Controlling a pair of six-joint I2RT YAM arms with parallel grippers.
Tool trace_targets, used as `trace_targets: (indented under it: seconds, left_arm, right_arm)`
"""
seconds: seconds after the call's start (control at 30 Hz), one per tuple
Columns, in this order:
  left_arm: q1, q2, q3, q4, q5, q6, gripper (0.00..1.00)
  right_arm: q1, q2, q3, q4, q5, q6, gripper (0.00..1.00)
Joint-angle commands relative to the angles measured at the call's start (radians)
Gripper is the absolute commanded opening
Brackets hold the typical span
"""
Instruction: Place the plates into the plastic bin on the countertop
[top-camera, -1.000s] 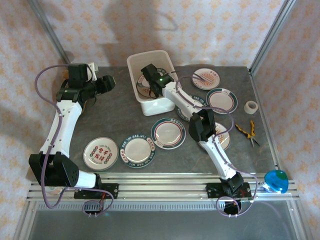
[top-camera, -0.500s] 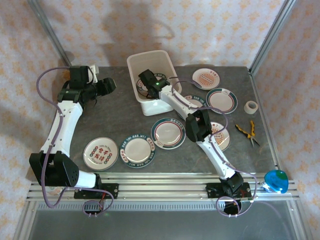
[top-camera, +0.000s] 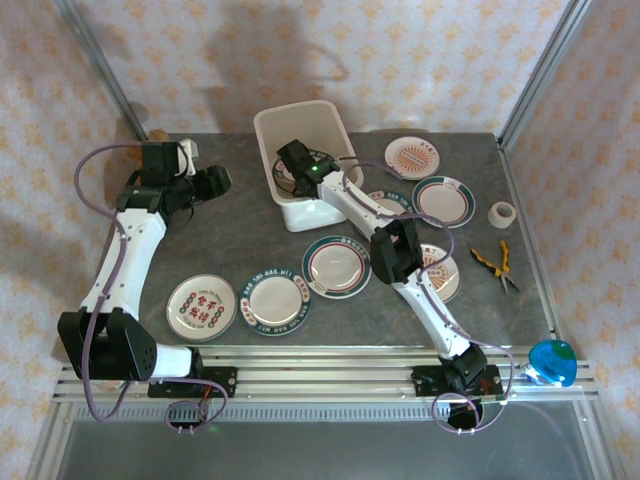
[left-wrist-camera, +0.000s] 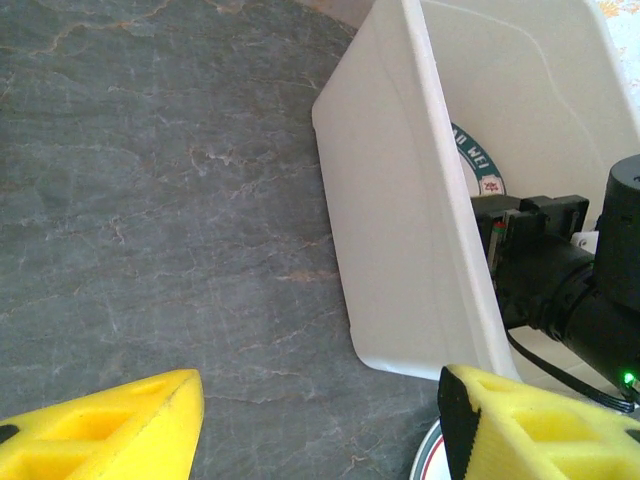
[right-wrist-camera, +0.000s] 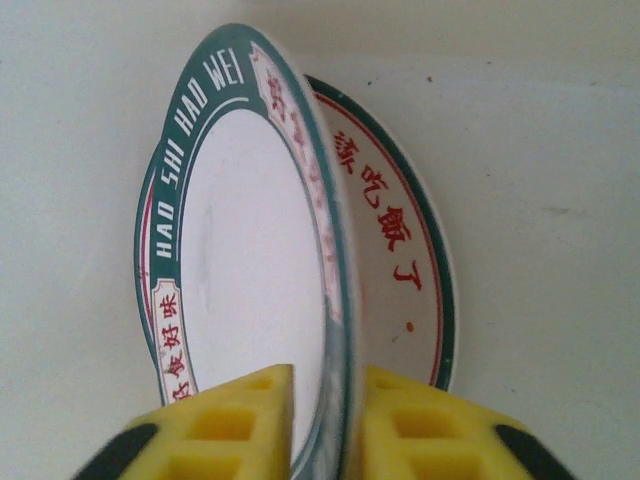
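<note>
Right wrist: right gripper (right-wrist-camera: 328, 378), slightly parted, straddles a teal-rimmed plate (right-wrist-camera: 240, 260) inside the plastic bin (right-wrist-camera: 560, 120).

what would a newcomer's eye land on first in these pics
First, the teal-rimmed plate tipped up on edge inside the white bin, with the right gripper straddling its rim and a second plate lying behind it. After that, more plates spread over the grey countertop near the arms, and the left gripper open and empty just outside the bin's wall.
</note>
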Motion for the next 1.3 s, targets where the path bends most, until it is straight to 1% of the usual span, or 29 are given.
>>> trace_targets:
  seconds: [0.0,0.1,0.23,0.37,0.47,0.5,0.63,0.77,0.9,1.07,1.27]
  left_arm:
    - [0.009,-0.033,-0.025,-0.021,-0.02,0.008,0.64]
    - [0.009,-0.044,-0.043,-0.017,-0.019,0.001,0.64]
    - [0.009,-0.067,-0.065,-0.014,-0.02,-0.007,0.64]
    - [0.009,-0.087,-0.084,-0.024,-0.023,-0.007,0.64]
    - [0.009,-0.099,-0.1,-0.024,-0.022,-0.01,0.64]
    - [0.009,-0.102,-0.104,-0.025,-0.02,-0.011,0.64]
    - [0.009,-0.108,-0.124,-0.039,-0.014,-0.006,0.64]
    - [0.009,-0.123,-0.164,-0.018,-0.012,0.003,0.64]
    - [0.009,-0.124,-0.19,-0.004,0.0,0.006,0.64]
    - [0.009,-0.113,-0.194,0.021,0.017,0.031,0.65]
    - [0.009,-0.121,-0.213,0.098,0.018,-0.01,0.65]
  right_arm:
    - [-0.003,0.024,0.033,0.023,0.009,0.001,0.29]
    - [-0.008,0.024,0.038,0.034,0.0,-0.016,0.4]
    - [-0.011,0.021,0.059,0.058,0.001,-0.053,0.62]
    - [-0.018,0.014,0.07,0.098,-0.012,-0.091,0.76]
    - [-0.026,0.006,0.072,0.137,-0.035,-0.119,0.95]
    - [-0.028,0.004,0.073,0.143,-0.044,-0.123,0.99]
    - [-0.034,0.005,0.075,0.119,-0.069,-0.123,0.99]
    - [-0.042,0.016,0.079,0.077,-0.076,-0.114,0.99]
    - [-0.042,0.016,0.101,0.04,-0.05,-0.14,0.99]
    - [-0.042,0.009,0.095,-0.018,-0.043,-0.119,0.99]
    - [-0.042,0.01,0.092,-0.051,-0.055,-0.091,0.99]
